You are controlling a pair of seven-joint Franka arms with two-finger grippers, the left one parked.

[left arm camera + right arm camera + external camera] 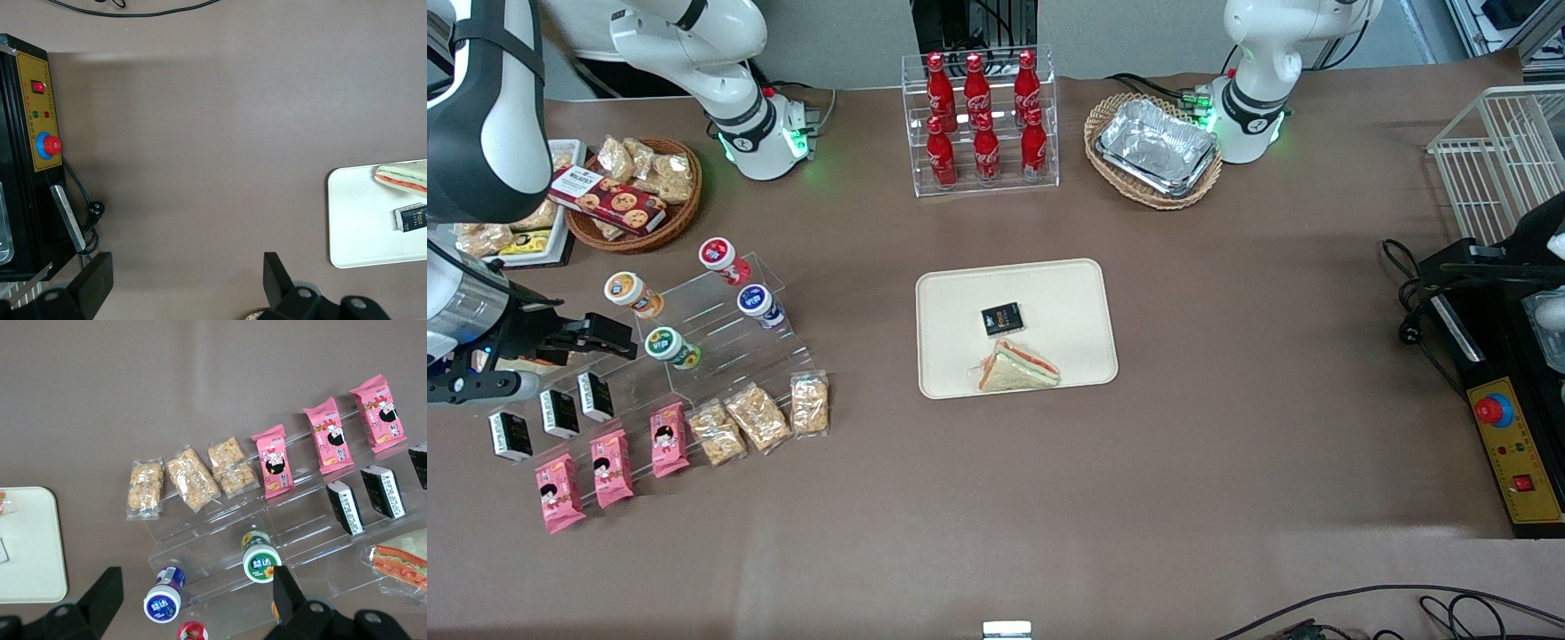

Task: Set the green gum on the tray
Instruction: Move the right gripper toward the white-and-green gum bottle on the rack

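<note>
above green gum [259, 561], open pincer [193, 595]

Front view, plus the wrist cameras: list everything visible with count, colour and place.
green gum: 1, green label, on clear stepped stand
other jars: 3, orange, red, blue, on same stand
tray: 1, cream, table centre
sandwiches: 2, one on tray, one on clear stand
black packet: 1, on tray
pink packets: 3, stand's nearest step
cracker packets: 3, tan, beside pink ones
black-white packets: 3, one step up
cola bottles: 6, red, clear rack
foil trays: silver stack, wicker basket
snack basket: 1, brown
control box: 1, black-yellow, parked arm's end
gripper: open, beside green gum
</note>
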